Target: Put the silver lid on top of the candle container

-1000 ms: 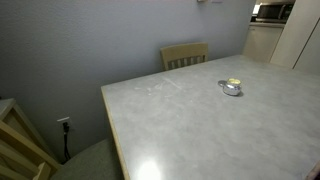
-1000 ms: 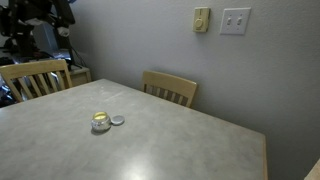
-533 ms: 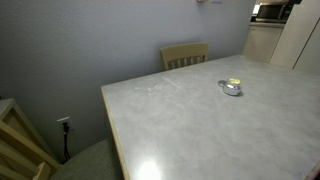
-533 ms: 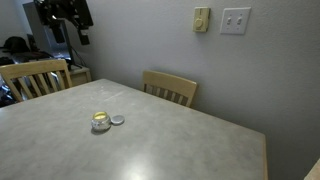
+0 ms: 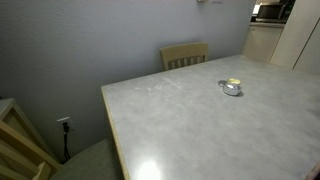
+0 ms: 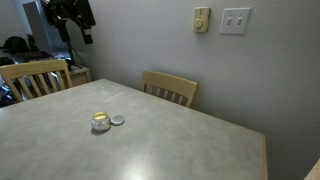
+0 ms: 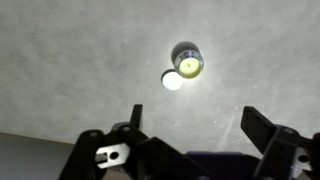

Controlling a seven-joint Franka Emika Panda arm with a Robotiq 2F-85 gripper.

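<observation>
The table lies well below your gripper, whose jaws stand spread wide with nothing between them. The candle container sits well apart from the gripper, ahead of the gap between the jaws. The silver lid lies flat just beside the container, on the side nearer your gripper.

tabletop open round candle container & silver lid; chairs at edges
</observation>
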